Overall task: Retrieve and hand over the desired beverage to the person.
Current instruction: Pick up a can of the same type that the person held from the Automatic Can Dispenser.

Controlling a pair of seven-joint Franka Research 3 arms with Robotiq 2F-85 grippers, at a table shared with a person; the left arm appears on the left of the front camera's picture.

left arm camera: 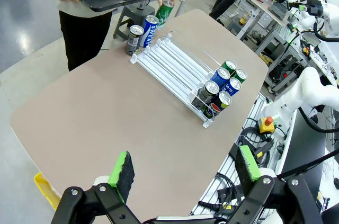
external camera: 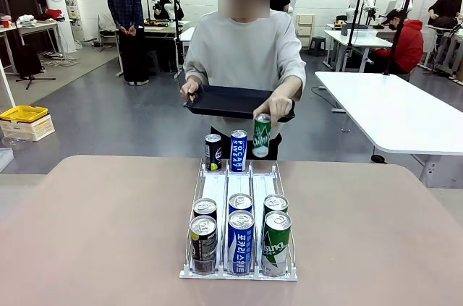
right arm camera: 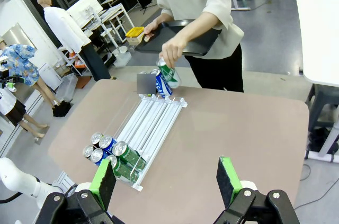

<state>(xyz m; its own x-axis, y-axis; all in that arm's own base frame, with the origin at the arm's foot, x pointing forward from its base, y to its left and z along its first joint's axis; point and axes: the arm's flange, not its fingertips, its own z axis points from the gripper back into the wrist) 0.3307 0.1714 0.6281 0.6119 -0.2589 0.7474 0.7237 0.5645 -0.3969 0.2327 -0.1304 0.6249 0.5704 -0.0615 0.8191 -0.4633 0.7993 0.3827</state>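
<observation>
The person [external camera: 244,53] at the far side holds a black tray [external camera: 217,100] and, with one hand [external camera: 272,107], grips the green can [external camera: 262,138], tilted, at the far end of the rack [external camera: 239,190]. The left gripper [left arm camera: 184,161] and the right gripper [right arm camera: 166,170] are wide apart over the table [external camera: 108,226] and carry nothing.

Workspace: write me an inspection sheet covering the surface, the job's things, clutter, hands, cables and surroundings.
Surface: brown table, bare around the rack.
Job's things: white can rack mid-table; six cans at its near end; black can and blue can at its far end; the person's hand holds a tilted green can there, the other hand a black tray.
Clutter: nothing seen.
Hands: robot's left hand and robot's right hand open, empty, raised clear of the cans.
Cables: black cables below the table's edge, robot side.
Surroundings: white table, yellow crate, people farther off.
</observation>
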